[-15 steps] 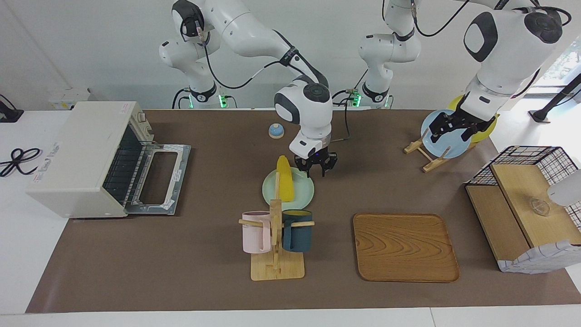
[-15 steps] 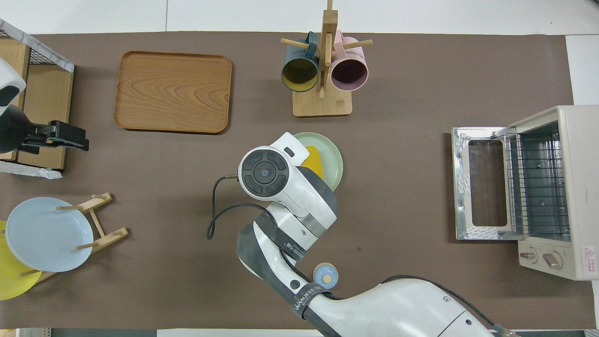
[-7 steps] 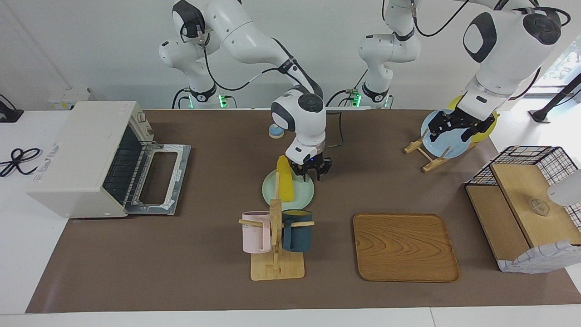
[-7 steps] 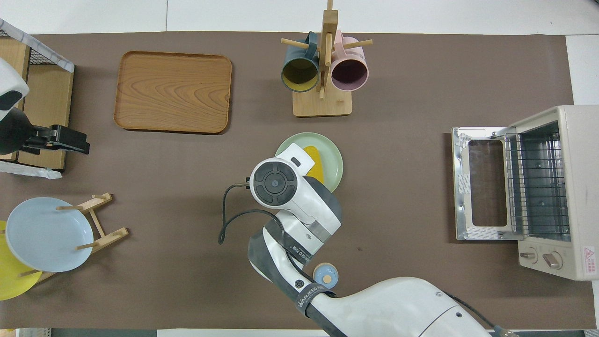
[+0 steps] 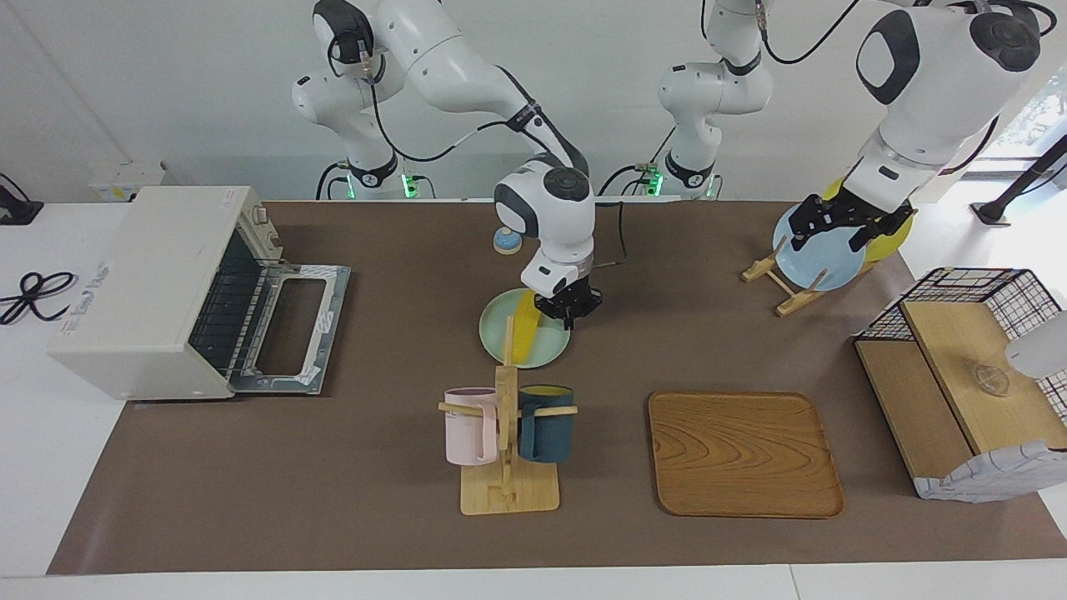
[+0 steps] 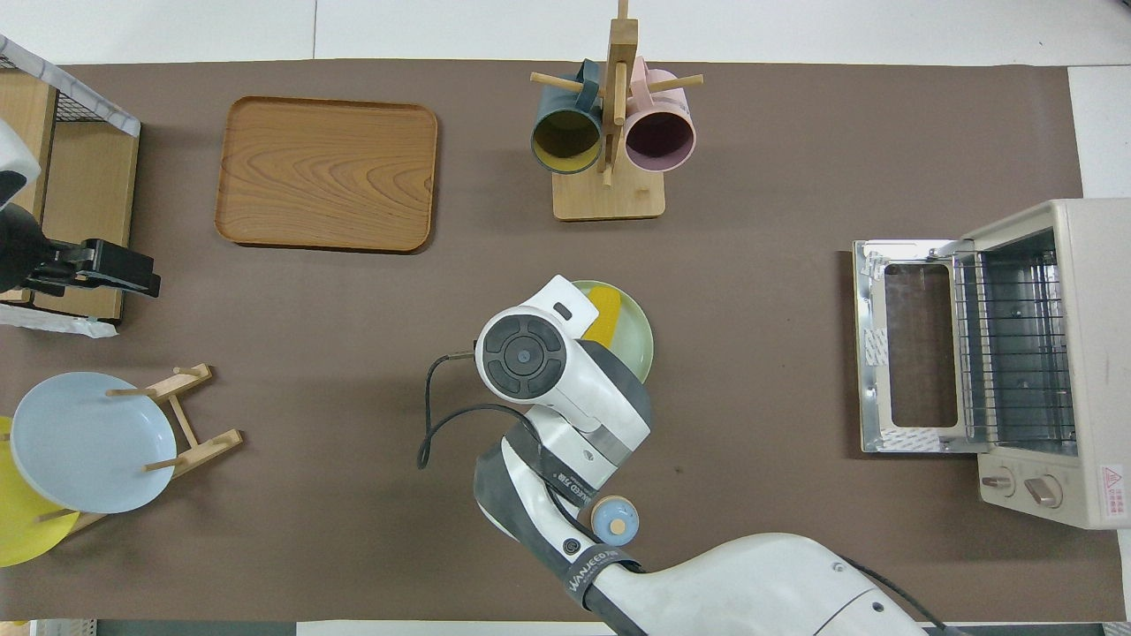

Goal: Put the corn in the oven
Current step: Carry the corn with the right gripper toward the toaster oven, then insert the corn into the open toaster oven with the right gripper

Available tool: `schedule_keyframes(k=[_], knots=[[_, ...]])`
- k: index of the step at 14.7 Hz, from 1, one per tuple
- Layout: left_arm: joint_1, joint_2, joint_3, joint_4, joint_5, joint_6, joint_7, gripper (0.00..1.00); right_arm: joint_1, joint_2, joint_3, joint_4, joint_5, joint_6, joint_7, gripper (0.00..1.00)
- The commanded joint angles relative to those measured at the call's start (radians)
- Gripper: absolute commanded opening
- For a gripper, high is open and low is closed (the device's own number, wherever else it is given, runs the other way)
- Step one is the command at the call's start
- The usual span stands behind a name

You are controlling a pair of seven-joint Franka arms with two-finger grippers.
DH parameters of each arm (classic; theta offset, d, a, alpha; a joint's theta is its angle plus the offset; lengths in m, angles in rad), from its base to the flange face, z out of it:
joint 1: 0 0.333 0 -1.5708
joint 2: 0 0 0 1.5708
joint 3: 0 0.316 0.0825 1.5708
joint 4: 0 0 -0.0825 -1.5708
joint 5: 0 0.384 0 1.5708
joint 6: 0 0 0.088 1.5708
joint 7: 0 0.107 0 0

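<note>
The bright yellow, tapered corn cob (image 5: 524, 328) lies on a round pale green plate (image 5: 498, 333) near the middle of the brown-covered bench (image 5: 375, 467) — its long axis runs roughly toward and away from the robots, and only a smooth yellow strip of it shows past the arm in the overhead view (image 6: 606, 316). The right hand (image 5: 565, 309) is down at the cob's end nearer the robots, at the plate's edge; its fingers are almost closed, but whether on the cob cannot be told. The boxy off-white toaster oven (image 5: 146, 287) sits at the right arm's end of the bench, its glass door (image 5: 288, 326) dropped flat and the wire rack (image 6: 1012, 340) visible inside — well apart from the plate. A wooden mug stand (image 5: 507, 450) with a pink and a dark blue mug stands farther from the robots than the plate. The left hand (image 5: 842, 222) waits in the air by a wooden shelf; its fingers are open.
</note>
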Motion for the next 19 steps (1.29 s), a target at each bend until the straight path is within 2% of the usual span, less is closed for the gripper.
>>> schedule_keyframes(k=[1,3,4,9,11,15,17,19], knots=[[0.013,-0.021,-0.014,-0.04,0.024,0.03,0.012,1.0,-0.018,-0.004,0.0,0.086,-0.09,-0.137,-0.029,0.0],[0.017,-0.026,-0.013,-0.048,0.024,0.034,0.014,1.0,-0.024,0.022,-0.001,0.232,-0.104,-0.321,-0.066,0.0],[0.017,-0.025,-0.013,-0.042,0.024,0.035,0.012,1.0,-0.051,0.022,-0.001,0.268,-0.104,-0.384,-0.098,0.0],[0.017,-0.025,-0.013,-0.042,0.024,0.04,0.007,1.0,-0.124,-0.045,-0.007,0.265,-0.121,-0.601,-0.183,0.0],[0.017,-0.025,-0.013,-0.04,0.024,0.04,0.006,1.0,-0.159,-0.103,-0.009,0.193,-0.164,-0.652,-0.194,0.0],[0.017,-0.025,-0.011,-0.039,0.024,0.035,0.006,1.0,-0.31,-0.281,-0.007,-0.049,-0.181,-0.608,-0.235,0.0],[0.017,-0.025,-0.011,-0.039,0.024,0.035,0.006,1.0,-0.389,-0.329,-0.007,-0.112,-0.179,-0.586,-0.27,0.0],[0.017,-0.025,-0.013,-0.039,0.024,0.035,0.006,1.0,-0.461,-0.341,-0.006,-0.143,-0.181,-0.572,-0.278,0.0]])
